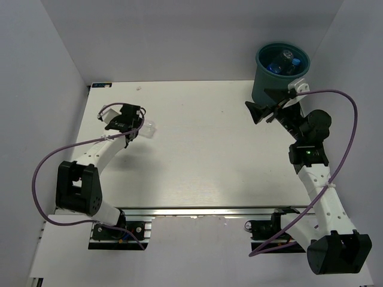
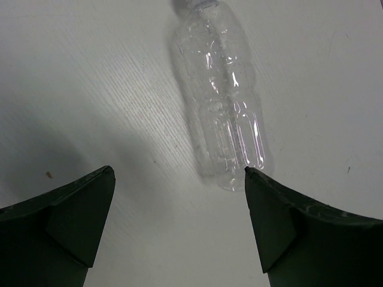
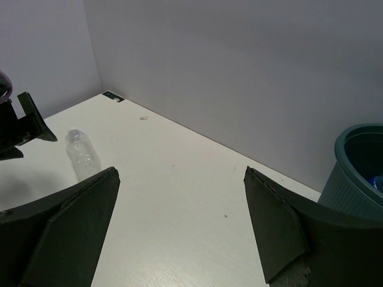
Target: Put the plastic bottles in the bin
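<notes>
1. While the left fingers (image 2: 66,227) hang spread above the bench (image 1: 203,155), the bottle (image 2: 221,89) lies ahead at 1 o'clock; advance until its waist sits between them, then close.
2. Spread and empty, the right fingers (image 3: 60,227) hover beside the bin (image 1: 266,89) at the bench's 1 o'clock.

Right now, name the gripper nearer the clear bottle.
Left. The left gripper is open right at the clear bottle; the right gripper is far across, by the bin.
</notes>
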You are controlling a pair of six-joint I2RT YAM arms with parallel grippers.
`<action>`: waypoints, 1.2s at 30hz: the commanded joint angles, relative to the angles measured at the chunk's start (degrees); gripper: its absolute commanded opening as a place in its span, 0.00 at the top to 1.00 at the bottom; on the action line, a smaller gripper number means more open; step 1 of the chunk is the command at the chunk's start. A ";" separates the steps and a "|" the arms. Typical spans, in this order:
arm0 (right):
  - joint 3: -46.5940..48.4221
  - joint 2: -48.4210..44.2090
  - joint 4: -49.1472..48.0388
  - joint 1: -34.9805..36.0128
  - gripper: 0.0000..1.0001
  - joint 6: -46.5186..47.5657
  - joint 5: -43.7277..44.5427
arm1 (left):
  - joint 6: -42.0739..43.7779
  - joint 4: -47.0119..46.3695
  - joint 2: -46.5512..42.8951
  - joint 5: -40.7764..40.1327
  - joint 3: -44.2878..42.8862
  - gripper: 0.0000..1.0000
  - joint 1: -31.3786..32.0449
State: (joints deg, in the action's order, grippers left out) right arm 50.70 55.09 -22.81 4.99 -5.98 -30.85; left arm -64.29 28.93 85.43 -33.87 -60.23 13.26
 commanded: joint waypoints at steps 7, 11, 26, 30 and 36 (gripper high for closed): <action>-0.69 0.98 -0.92 -0.07 0.11 4.22 6.24 | -0.40 -3.60 7.29 1.52 -6.13 0.02 -2.71; 0.10 3.00 -0.49 -0.07 0.11 5.19 6.68 | 0.05 -6.16 11.94 4.16 -9.28 0.02 -4.11; 1.77 7.22 1.18 -0.07 0.11 7.74 12.57 | 0.04 -7.14 27.93 2.94 -19.47 0.02 -9.48; 4.14 8.97 3.29 -0.07 0.11 6.42 11.34 | 0.57 -4.50 33.82 4.15 -24.66 0.09 -9.56; 8.53 10.21 7.94 -0.07 0.11 6.50 1.54 | 4.08 -5.46 33.32 7.58 -25.74 0.53 -9.48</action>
State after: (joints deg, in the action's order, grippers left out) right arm 54.89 65.58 -16.51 4.95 0.40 -22.20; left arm -62.33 22.92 120.99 -28.42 -85.49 3.55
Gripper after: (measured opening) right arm 0.895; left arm 0.641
